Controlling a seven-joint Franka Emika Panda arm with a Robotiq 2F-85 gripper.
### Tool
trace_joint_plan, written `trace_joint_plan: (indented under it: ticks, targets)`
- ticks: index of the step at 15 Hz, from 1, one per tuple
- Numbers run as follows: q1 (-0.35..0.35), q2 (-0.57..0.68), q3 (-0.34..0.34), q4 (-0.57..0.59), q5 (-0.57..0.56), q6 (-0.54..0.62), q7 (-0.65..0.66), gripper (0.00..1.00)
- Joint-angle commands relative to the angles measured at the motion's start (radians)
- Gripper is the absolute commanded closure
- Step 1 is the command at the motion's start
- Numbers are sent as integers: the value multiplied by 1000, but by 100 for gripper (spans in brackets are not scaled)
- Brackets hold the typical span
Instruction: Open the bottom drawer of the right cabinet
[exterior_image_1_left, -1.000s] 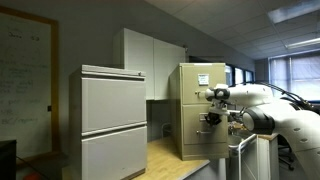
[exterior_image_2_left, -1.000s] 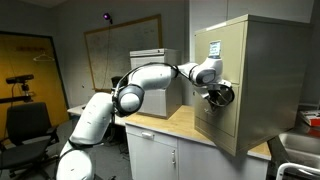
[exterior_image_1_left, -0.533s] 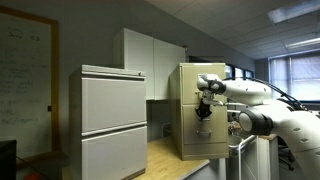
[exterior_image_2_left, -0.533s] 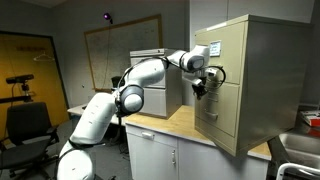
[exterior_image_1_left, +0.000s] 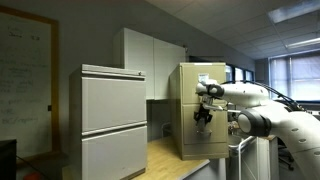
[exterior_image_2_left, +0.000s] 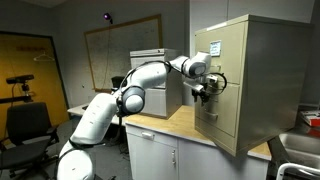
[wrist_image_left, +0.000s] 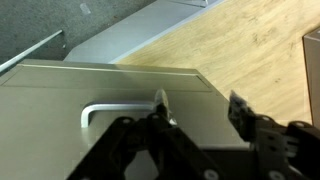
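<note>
My gripper (exterior_image_2_left: 200, 92) hangs open, jaws spread, before the right cabinet (exterior_image_2_left: 250, 80). The bottom drawer (exterior_image_2_left: 218, 127) lies below it, just above the wooden surface (exterior_image_2_left: 168, 125). A silver handle (wrist_image_left: 97, 112) sits just below my fingers. A grey cabinet (exterior_image_1_left: 113, 120) stands further left.

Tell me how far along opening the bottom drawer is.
Done: nothing yet; the bottom drawer looks flush in the right cabinet. In hand: the open gripper hangs before the cabinet front, not around the silver handle. Left: hook the handle and pull the drawer out.
</note>
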Motion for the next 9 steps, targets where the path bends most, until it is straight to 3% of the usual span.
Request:
trace_joint_plan:
  ticks: [1,9]
  targets:
    - [-11,-58,0,-151,64,125,44,1]
    - [25,-196,-12,-574,187,542,236,0]
